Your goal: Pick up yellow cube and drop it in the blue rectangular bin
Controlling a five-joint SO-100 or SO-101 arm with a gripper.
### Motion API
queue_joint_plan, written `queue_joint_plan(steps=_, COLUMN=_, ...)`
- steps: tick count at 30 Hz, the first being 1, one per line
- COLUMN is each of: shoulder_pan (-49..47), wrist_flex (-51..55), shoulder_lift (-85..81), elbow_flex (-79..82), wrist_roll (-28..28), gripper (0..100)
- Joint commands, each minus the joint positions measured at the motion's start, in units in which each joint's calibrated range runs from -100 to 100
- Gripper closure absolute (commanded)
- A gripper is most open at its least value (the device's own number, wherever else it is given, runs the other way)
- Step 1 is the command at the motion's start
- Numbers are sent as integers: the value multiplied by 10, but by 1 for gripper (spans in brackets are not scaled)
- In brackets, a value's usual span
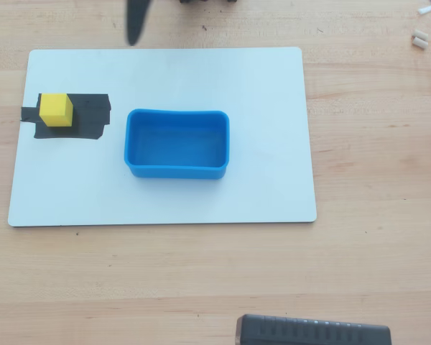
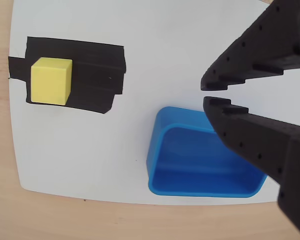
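Overhead view: the cube (image 1: 56, 111) is sitting on the left part of a black tape patch (image 1: 86, 118), near the left edge of a white board (image 1: 258, 86) that is lying flat on the wooden bench (image 1: 373, 273). The bin (image 1: 177, 144) is resting upright on the board to the right of the tape, apart from it, and nothing is lying inside it. Cube and bin are not touching. Only a blurred dark tip of the hand (image 1: 135, 25) is showing at the top edge, just past the board's top edge, toward the left and well away from the cube; its state cannot be told here. A dark ribbed object (image 1: 312, 332) is poking in at the bottom edge. A few small white bits (image 1: 419, 39) are lying on the bench at top right.

Wrist view: the hand (image 2: 210, 94) is entering from the right, its two black fingers (image 2: 250, 127) nearly closed with only a thin gap at the tips, gripping nothing. It is hanging clear of the bin, not over it. The cube (image 2: 51, 81) is sitting at upper left on the tape (image 2: 97, 75), well apart from the hand. The board (image 2: 90, 160) is filling most of the view, with bench (image 2: 0, 210) showing at left and bottom.
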Motion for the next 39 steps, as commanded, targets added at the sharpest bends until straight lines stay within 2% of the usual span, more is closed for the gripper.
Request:
queue_joint_plan(steps=1, shoulder_pan=50, wrist_flex=-3, shoulder_lift=146, elbow_flex=-157, wrist_roll=16, gripper=99)
queue_joint_plan(steps=6, shoulder_pan=95, wrist_flex=10, shoulder_lift=298, elbow_flex=-293, wrist_roll=43, gripper=99)
queue_joint_plan(steps=14, shoulder_pan=126, wrist_flex=-3, shoulder_lift=421, elbow_flex=-357, wrist_roll=80, gripper=98)
queue_joint_plan(steps=19, shoulder_pan=125, wrist_flex=-8, shoulder_lift=470, elbow_flex=-392, wrist_roll=77, gripper=93)
queue_joint_plan(steps=29, shoulder_pan=157, wrist_flex=-35, shoulder_lift=539, elbow_flex=-415, wrist_roll=73, gripper=68)
queue_joint_plan(steps=39, shoulder_pan=160, wrist_flex=-40, shoulder_lift=612, elbow_flex=-449, wrist_roll=72, gripper=65)
